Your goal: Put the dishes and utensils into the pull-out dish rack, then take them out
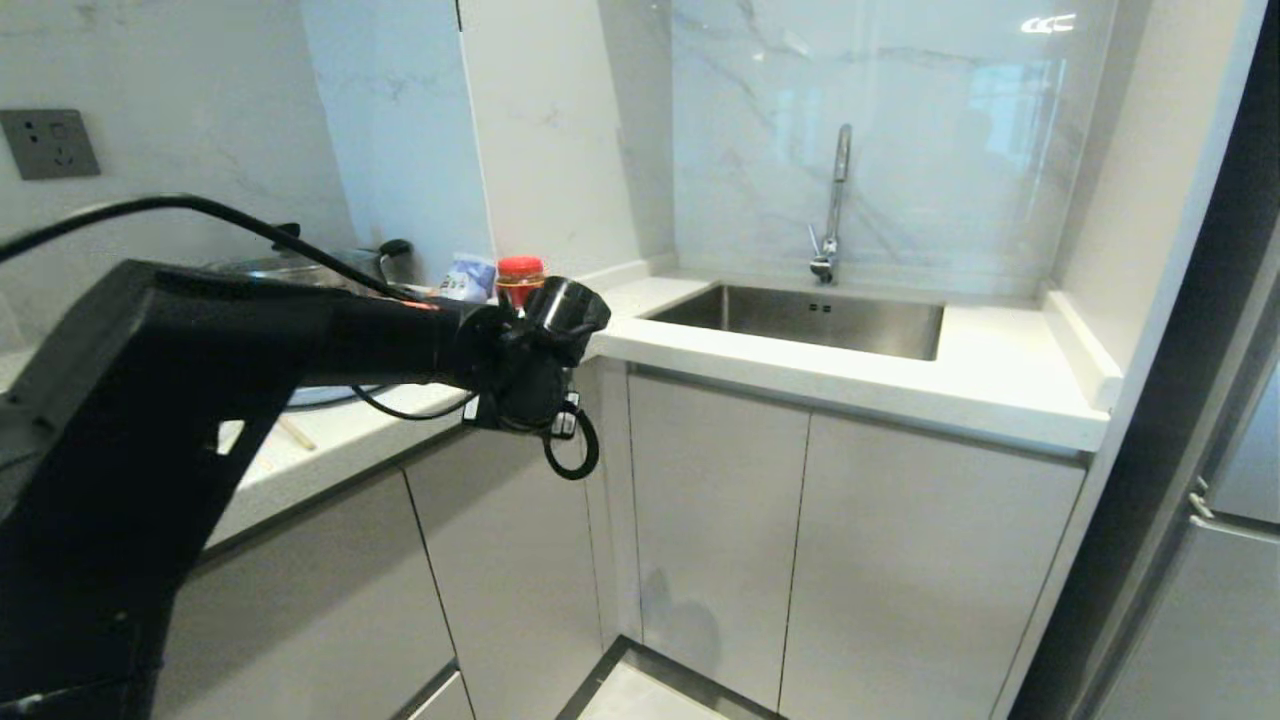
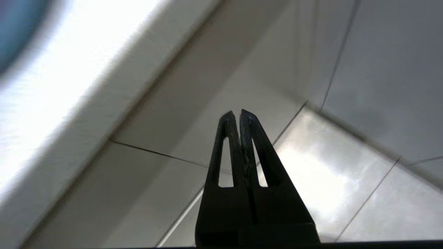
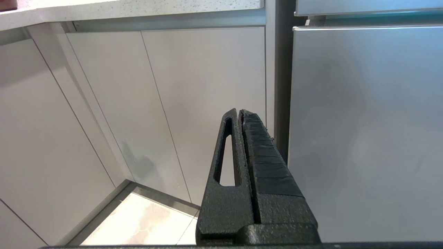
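Far left, on the marble wall: a grey wall socket. Spread across the left counter, blocking most of it: the black left arm. Behind the arm, only the top of a lidded steel pot. Under the arm, just a sliver of the light blue plate and a short end of a wooden chopstick, both on the counter and the rest covered. No telling the bowl or fork from here.

At the arm's wrist, half masked: a blue packet and a red-lidded jar.

Left gripper hidden behind its own wrist in the head view. In the left wrist view, pressed together with nothing between, beside the counter edge and over blurred cabinet fronts and floor.

Further right: steel sink and tap.

Right gripper closed tight and empty, low by cabinet doors and a grey fridge front.
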Motion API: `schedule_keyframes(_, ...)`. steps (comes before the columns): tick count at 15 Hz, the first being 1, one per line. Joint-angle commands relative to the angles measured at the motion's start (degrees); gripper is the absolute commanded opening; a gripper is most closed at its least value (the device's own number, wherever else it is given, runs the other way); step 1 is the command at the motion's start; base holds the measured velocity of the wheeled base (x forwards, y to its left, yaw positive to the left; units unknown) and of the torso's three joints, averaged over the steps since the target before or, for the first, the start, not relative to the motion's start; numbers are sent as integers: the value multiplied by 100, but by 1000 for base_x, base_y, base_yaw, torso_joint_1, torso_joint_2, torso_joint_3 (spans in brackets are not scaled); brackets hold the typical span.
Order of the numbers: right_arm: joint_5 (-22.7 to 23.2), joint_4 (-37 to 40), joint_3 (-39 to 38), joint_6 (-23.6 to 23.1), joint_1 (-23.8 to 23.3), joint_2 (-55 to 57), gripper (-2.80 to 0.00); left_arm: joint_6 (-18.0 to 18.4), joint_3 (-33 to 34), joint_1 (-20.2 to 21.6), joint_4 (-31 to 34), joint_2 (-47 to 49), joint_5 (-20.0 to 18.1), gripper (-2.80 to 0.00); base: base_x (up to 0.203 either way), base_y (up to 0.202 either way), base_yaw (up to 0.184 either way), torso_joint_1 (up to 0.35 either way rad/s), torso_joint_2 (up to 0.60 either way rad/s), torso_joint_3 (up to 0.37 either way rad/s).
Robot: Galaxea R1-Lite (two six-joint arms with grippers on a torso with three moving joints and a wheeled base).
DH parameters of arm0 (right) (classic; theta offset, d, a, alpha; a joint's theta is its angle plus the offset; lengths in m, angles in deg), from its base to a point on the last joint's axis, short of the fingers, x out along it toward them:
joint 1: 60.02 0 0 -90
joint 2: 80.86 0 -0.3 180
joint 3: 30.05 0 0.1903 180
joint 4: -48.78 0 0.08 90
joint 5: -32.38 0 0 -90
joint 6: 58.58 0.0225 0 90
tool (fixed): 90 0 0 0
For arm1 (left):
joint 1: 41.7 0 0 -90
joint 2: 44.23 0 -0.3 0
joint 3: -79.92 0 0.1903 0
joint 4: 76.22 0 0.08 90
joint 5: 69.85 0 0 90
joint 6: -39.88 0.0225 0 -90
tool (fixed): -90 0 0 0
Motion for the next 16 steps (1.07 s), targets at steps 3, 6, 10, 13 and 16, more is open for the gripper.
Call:
schedule_keyframes(3,-2,-2,0,3,0,-24,-280,14,455,-286,40,-2289,-126,-280,0,0,0,0,0,0)
schedule_keyframes(6,-2,-2,0,3,0,-24,-280,258,713,-301,62,-3946,-631,-280,0,0,0,0,0,0)
schedule_keyframes(10,-2,-2,0,3,0,-24,-280,1338,1239,771,27,-6179,-2015,-280,0,0,0,0,0,0)
schedule_keyframes(13,-2,-2,0,3,0,-24,-280,1801,1458,1745,25,-7607,-2765,-280,0,0,0,0,0,0)
schedule_keyframes(16,-2,-2,0,3,8,-24,-280,2616,2060,2143,83,-8894,-2963,-280,0,0,0,0,0,0)
